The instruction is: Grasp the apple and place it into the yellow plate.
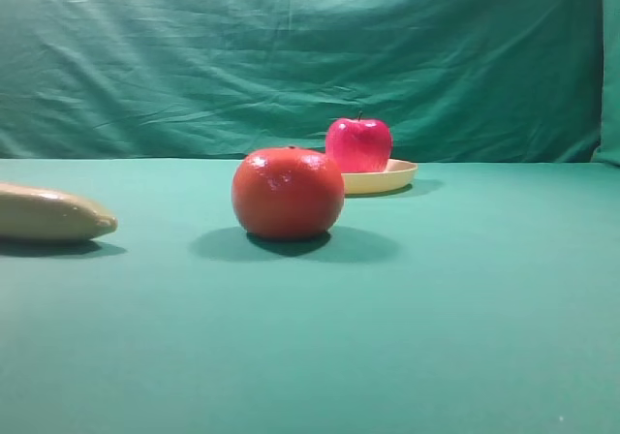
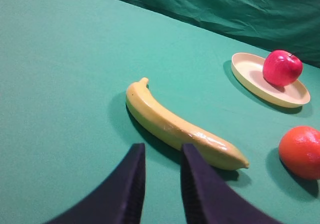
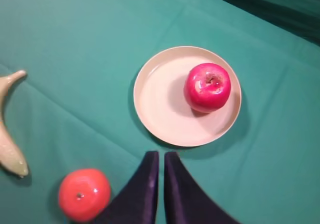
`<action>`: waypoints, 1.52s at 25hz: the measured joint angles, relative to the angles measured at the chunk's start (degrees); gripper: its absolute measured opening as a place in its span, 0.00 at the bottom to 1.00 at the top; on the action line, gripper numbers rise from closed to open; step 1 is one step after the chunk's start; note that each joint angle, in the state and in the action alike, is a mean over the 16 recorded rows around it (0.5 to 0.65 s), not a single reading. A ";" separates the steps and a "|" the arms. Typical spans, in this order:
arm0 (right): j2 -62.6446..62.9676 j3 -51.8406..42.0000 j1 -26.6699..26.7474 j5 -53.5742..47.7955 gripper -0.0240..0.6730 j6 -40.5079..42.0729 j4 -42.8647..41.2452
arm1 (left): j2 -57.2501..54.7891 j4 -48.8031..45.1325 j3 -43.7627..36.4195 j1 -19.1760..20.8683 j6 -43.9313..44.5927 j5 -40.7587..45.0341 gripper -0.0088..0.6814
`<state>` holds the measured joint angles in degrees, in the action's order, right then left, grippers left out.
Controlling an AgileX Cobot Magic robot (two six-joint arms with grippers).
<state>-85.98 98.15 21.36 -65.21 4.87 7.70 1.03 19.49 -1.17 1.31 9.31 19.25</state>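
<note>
The crimson-pink apple [image 3: 207, 87] sits upright inside the pale yellow plate [image 3: 160, 104], on the plate's right side. It also shows in the exterior high view [image 1: 358, 144] on the plate [image 1: 397, 175], and in the left wrist view [image 2: 282, 67] on the plate [image 2: 250, 71]. My right gripper [image 3: 161, 155] hovers above the table just in front of the plate, its fingers nearly touching and empty. My left gripper [image 2: 160, 149] is empty with its fingers apart, above the table near a banana. Neither gripper shows in the exterior high view.
An orange-red tomato-like fruit [image 1: 288, 193] stands in front of the plate; it also shows in the right wrist view [image 3: 84, 194]. A yellow banana [image 2: 180, 127] lies to the left [image 1: 53, 213]. A green cloth covers the table, with a green backdrop behind it.
</note>
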 joint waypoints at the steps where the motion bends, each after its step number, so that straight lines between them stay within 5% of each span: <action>1: 2.07 -2.17 0.00 0.64 0.03 -0.14 0.04 | 0.00 0.00 0.00 0.01 0.00 0.00 0.24; 15: 31.80 -26.87 0.00 7.09 0.03 -3.18 0.04 | 0.00 0.00 0.00 0.09 0.00 0.00 0.24; 29: 52.41 -31.74 -0.33 2.92 0.03 -12.56 -7.42 | 0.00 0.00 0.00 0.09 0.00 0.00 0.24; 38: 59.13 -39.65 -5.49 4.43 0.03 -16.61 -13.31 | 0.00 0.00 0.00 0.09 0.00 0.00 0.24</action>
<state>-26.85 58.50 15.87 -60.78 -11.73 -5.61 1.03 19.49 -1.17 1.40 9.31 19.25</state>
